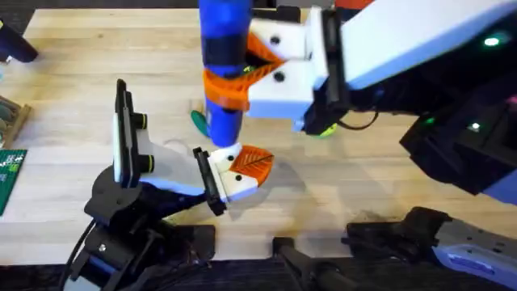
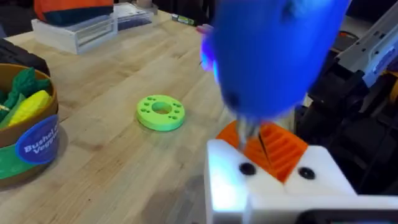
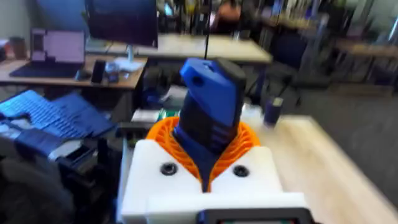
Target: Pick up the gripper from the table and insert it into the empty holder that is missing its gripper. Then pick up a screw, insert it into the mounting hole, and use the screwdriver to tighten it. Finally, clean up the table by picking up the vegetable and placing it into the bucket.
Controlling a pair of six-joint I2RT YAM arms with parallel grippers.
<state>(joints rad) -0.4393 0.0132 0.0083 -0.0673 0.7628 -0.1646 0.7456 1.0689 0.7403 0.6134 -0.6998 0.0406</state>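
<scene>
The right gripper (image 1: 262, 65) holds the screwdriver (image 1: 223, 56) upright over the middle of the counter (image 1: 363, 174), bit pointing down. Directly beneath it sits the robot hand (image 1: 174, 166), with its fitted finger (image 1: 249, 164) under the bit. The robot hand's bare holder (image 1: 123, 129) stands to the left of the right gripper and nearer the arm bases. In the left wrist view, a holed disc (image 2: 160, 112) lies on the counter beyond the screwdriver, and the bucket (image 2: 28, 134) stands at the left edge with toy food (image 2: 26, 106) inside.
</scene>
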